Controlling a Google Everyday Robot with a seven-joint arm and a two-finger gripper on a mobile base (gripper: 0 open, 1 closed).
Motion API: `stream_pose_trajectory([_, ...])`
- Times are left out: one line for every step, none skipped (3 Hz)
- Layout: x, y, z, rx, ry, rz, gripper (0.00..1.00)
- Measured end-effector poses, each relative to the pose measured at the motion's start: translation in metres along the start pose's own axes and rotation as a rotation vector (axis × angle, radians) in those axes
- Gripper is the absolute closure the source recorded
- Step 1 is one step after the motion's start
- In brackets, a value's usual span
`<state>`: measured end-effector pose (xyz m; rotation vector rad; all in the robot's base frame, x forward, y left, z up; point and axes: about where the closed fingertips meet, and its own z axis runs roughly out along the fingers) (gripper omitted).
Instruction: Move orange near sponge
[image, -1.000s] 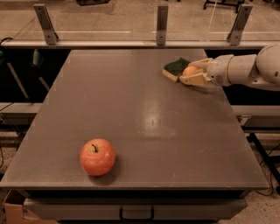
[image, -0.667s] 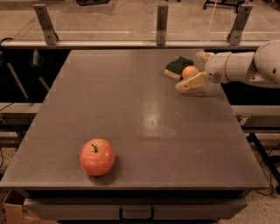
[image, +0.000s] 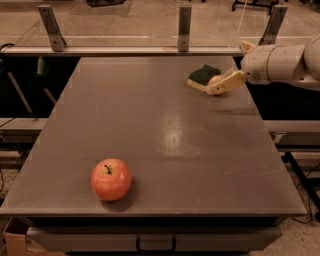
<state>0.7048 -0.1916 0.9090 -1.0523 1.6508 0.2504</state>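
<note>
The sponge (image: 201, 75) is lying dark green side up, with its pale foam edge showing, at the far right of the grey table (image: 150, 125). The orange (image: 214, 79) is sitting right against the sponge's right end, touching it or very nearly so, and only its upper part is showing.

The gripper (image: 218, 86) is reaching in from the right of the sponge, its pale yellow tip raised well above the table and hiding the fruit's lower half. This claw is fully parted, and it has no hold on the orange. The white arm (image: 277, 62) behind it is stretching away to the right of the sponge, past the table's edge.

A red-orange apple (image: 111, 179) with a dark stem is standing well apart from the sponge, toward the near left, with bare tabletop in between.

Beyond the sponge, three metal brackets (image: 184, 27) are rising from a rail along the table's back edge. Far below the sponge, at the table's front, a drawer handle (image: 156, 244) is showing.
</note>
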Motion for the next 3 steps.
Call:
stream_pose_trajectory([-0.024, -0.007, -0.055, 0.080, -0.005, -0.033, 0.00])
stream_pose_trajectory([-0.039, -0.009, -0.139, 0.177, 0.053, -0.076, 0.00])
stream_pose_trajectory([-0.065, 0.001, -0.227, 0.327, 0.122, -0.118, 0.00])
